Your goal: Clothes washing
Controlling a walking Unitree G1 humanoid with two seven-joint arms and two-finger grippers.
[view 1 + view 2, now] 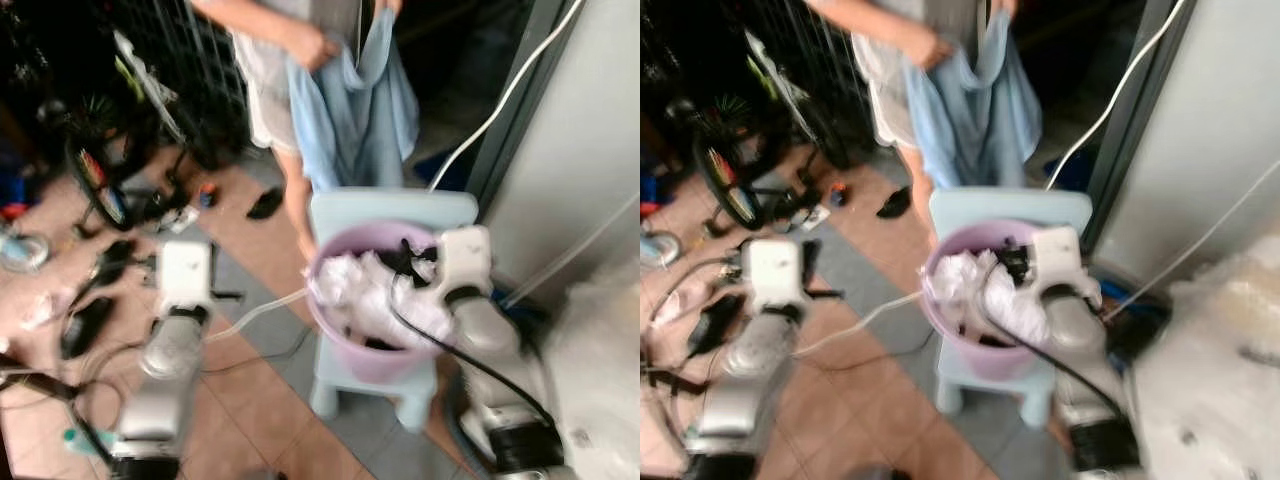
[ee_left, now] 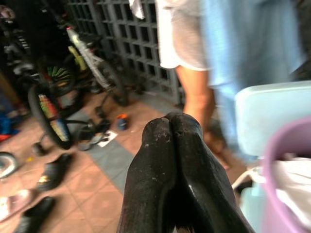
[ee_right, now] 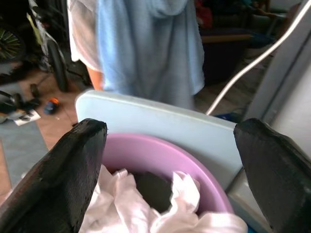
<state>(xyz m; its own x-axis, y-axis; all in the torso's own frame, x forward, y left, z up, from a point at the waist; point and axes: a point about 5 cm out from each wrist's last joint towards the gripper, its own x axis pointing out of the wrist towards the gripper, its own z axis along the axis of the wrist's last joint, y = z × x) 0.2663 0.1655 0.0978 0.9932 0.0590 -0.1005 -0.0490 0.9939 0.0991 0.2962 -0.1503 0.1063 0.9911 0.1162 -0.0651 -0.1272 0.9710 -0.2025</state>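
Head view: white clothes (image 1: 365, 290) heaped in purple tub (image 1: 340, 340) on blue stool (image 1: 345, 212), raised within reach. Left wrist: left gripper (image 2: 171, 127) pinched closed, empty, idle. Right wrist: right gripper (image 3: 172, 145) spread wide above tub, likely to grab.

A round pink basin (image 1: 372, 352) sits on a pale blue plastic chair (image 1: 392, 215), heaped with crumpled white clothes (image 1: 372, 292). Behind the chair, you see a person (image 1: 262, 40) standing and holding up a light blue garment (image 1: 355, 105), hanging loose above the chair's backrest.
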